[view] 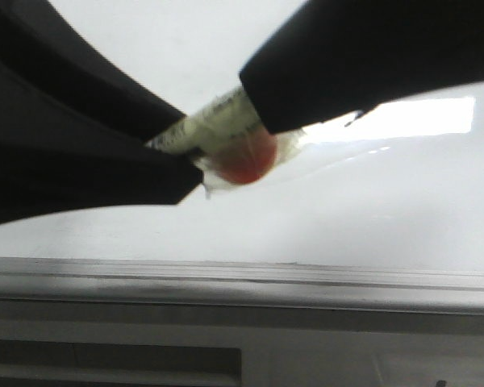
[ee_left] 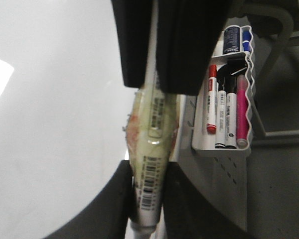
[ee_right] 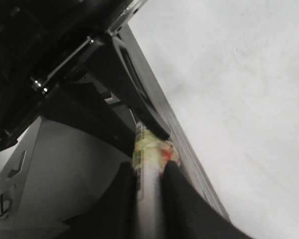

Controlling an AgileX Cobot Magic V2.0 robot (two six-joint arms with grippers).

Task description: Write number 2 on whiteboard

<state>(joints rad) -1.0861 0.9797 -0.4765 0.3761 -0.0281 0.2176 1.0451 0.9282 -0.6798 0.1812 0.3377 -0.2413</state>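
Observation:
Both grippers are shut on one marker (view: 218, 129), a pale pen with a barcode label, wrapped in clear tape around a red part. My left gripper (view: 185, 165) holds one end and my right gripper (view: 262, 101) the other, close in front of the whiteboard (view: 347, 218). In the left wrist view my left gripper (ee_left: 148, 169) clamps the barcoded barrel (ee_left: 152, 129), with the right gripper (ee_left: 162, 74) beyond. In the right wrist view my right gripper (ee_right: 149, 172) clamps the marker (ee_right: 148, 149). No number 2 shows on the visible board.
The board's grey metal rail (view: 242, 278) runs along its lower edge. A bright light reflection (view: 419, 117) lies on the board at the right. A white tray (ee_left: 222, 144) beside the board holds red, black and pink markers.

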